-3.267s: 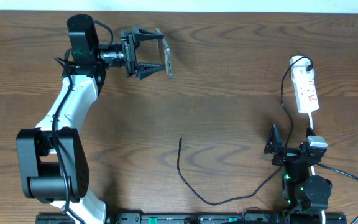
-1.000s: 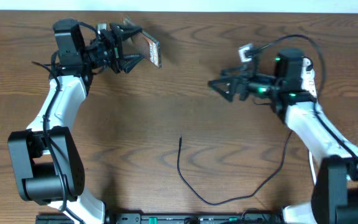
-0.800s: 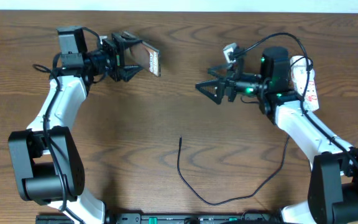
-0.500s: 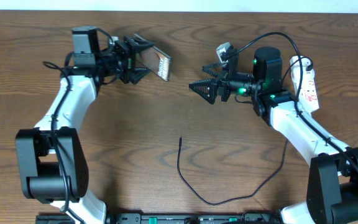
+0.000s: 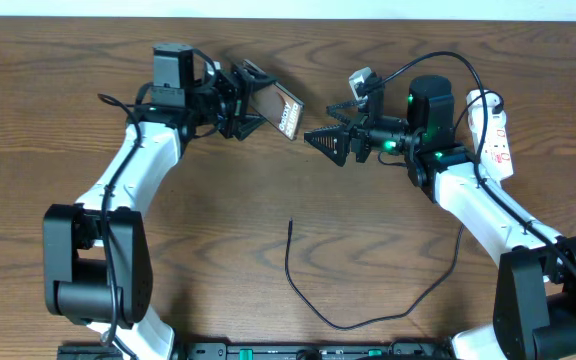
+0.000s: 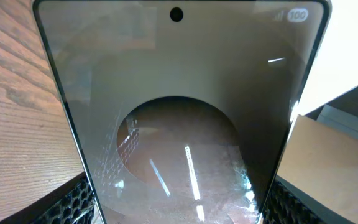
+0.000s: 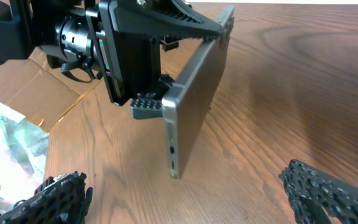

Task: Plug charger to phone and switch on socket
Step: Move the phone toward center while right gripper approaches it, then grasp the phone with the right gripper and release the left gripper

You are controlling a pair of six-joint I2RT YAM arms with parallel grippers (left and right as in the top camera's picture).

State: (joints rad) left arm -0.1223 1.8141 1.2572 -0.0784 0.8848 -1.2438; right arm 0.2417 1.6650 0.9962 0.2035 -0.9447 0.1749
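Surface: Dark wood-grain table [image 5: 218, 200] filled the overhead view, with a pale strip along its 12 o'clock edge.
Left arm [image 5: 133, 175]: It rose from 7 o'clock toward 11 o'clock, with the wrist turned to 3 o'clock.
Left gripper [image 5: 258, 97]: It was clamped on the phone, with a ribbed pad against each long edge.
Phone [image 5: 282, 106]: It was held tilted above the wood near 12 o'clock. The glass face, with a punch-hole lens at the top, filled the left wrist view. White lettering on the screen showed from overhead. A narrow end edge with a small slot faced the right gripper.
Charger [image 5: 288, 265]: The thin black cable lay loose at 6 o'clock. Its free tip pointed to 12 o'clock, and the rest curved down and swept up toward 3 o'clock. Neither gripper touched it.
Right gripper [image 5: 326, 143]: Its jaws were spread wide and held nothing. It pointed to 9 o'clock at the phone, near it but apart.
Socket [image 5: 498, 140]: The white strip lay at 2 o'clock, running 12 to 6, partly hidden by the right arm. Its switch positions were too small to tell.
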